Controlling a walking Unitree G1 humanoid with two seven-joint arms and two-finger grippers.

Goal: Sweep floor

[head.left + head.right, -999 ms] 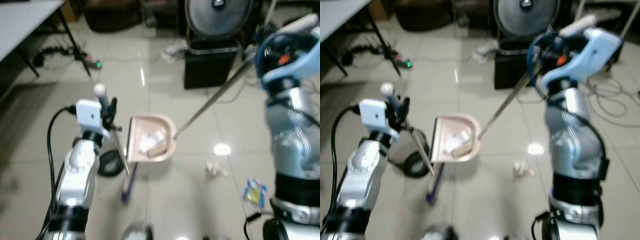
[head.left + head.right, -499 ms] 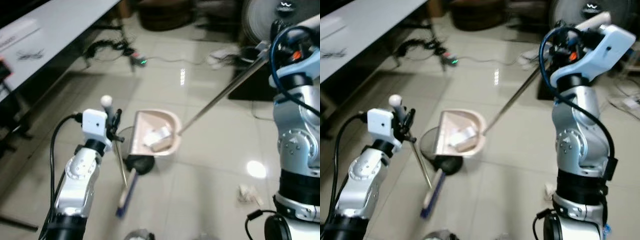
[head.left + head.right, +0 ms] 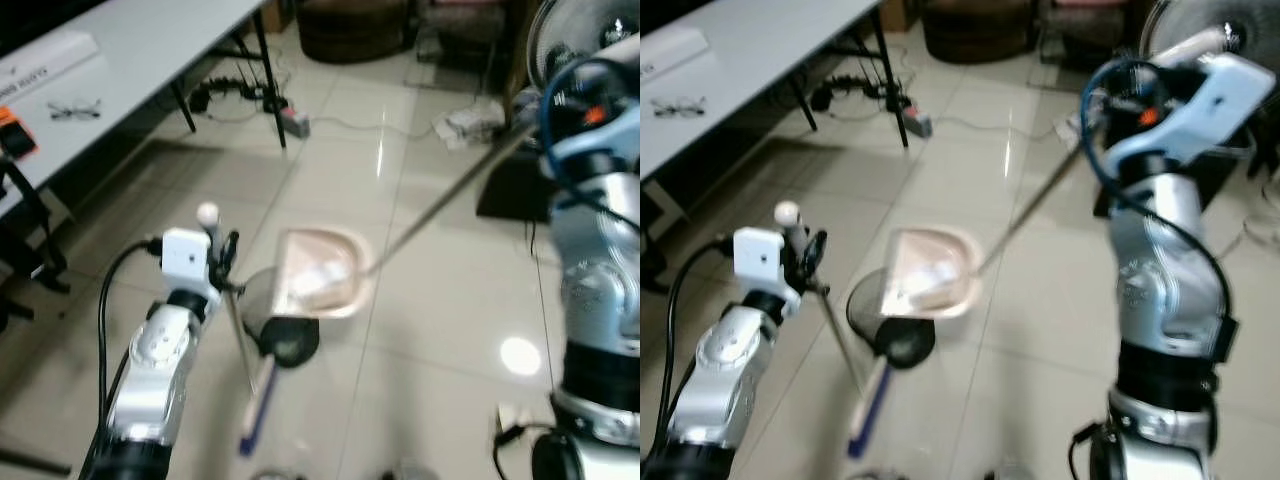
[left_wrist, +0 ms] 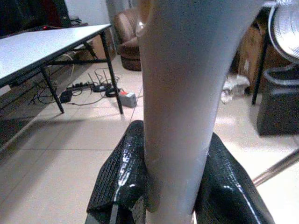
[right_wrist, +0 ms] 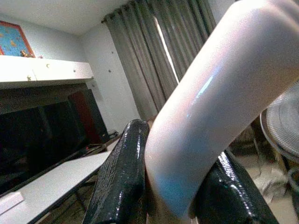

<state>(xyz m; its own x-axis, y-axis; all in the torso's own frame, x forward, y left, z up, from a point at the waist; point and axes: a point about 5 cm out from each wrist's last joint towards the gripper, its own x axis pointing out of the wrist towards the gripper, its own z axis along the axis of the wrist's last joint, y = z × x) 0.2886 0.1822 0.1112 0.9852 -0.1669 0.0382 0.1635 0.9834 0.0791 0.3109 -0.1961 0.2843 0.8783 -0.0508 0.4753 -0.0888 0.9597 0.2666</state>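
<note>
The left end effector (image 3: 228, 262) is closed on the broom (image 3: 247, 368). Since a second ago the pink dustpan (image 3: 322, 285), holding debris, has been carried over a black bin (image 3: 282, 325), ready for emptying. The right end effector (image 5: 180, 186) is seen clamping its handle only at the wrist.
</note>
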